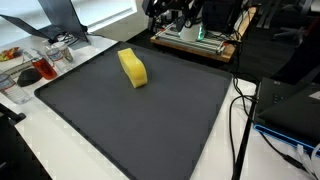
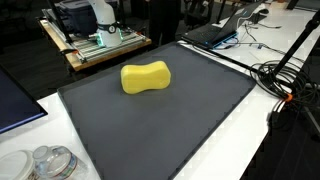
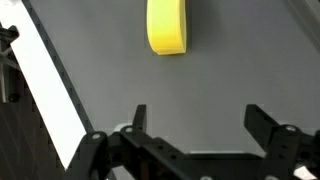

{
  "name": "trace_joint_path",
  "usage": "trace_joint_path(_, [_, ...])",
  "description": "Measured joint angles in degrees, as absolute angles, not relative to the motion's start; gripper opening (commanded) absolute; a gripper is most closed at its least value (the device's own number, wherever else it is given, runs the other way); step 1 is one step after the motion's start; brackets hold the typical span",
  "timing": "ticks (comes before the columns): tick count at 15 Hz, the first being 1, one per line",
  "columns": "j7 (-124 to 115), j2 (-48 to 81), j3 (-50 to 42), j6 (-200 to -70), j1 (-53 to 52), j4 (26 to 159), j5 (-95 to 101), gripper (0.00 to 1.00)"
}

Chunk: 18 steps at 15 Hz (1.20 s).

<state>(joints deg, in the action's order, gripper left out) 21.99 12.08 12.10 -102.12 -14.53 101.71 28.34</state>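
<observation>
My fingers [image 3: 258, 122] fill the near edge of the wrist view, spread as wide as they go with nothing between them, hanging above the dark mat [image 3: 205, 85]. The yellow sponge [image 3: 167, 27] lies well ahead of them on that mat, apart from everything else, and both exterior views show it alone near the mat's middle [image 1: 133, 68] [image 2: 145, 77]. It sits a little off the line that runs out between my fingers, toward the side where the white worktop [image 3: 42, 95] shows beside the mat. Its long side seems to run roughly away from me, so I judge my fingers are already turned about right to close across its narrow width. To do this reach well, I would first slide sideways until the sponge is centred between the fingers, then move forward over it and only then come down, keeping the wrist level so both pads meet its flanks together. The sponge looks soft: I would go low enough to catch its middle rather than its top edge, stop short of scraping the mat, and squeeze gently, since a hard pinch could buckle it or let it squirt out sideways.
</observation>
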Motion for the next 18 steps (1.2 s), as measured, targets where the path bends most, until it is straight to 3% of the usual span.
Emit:
trace_joint_path(5, [18.7, 17.5, 12.9, -100.6, -18.5, 98.6, 34.0, 1.00])
trace_joint_path(12, [19.7, 29.7, 13.0, -87.9, -24.0, 85.6, 40.9, 1.00])
trace_joint_path(18, [20.0, 33.2, 13.0, -92.9, -24.4, 82.6, 42.1, 1.00])
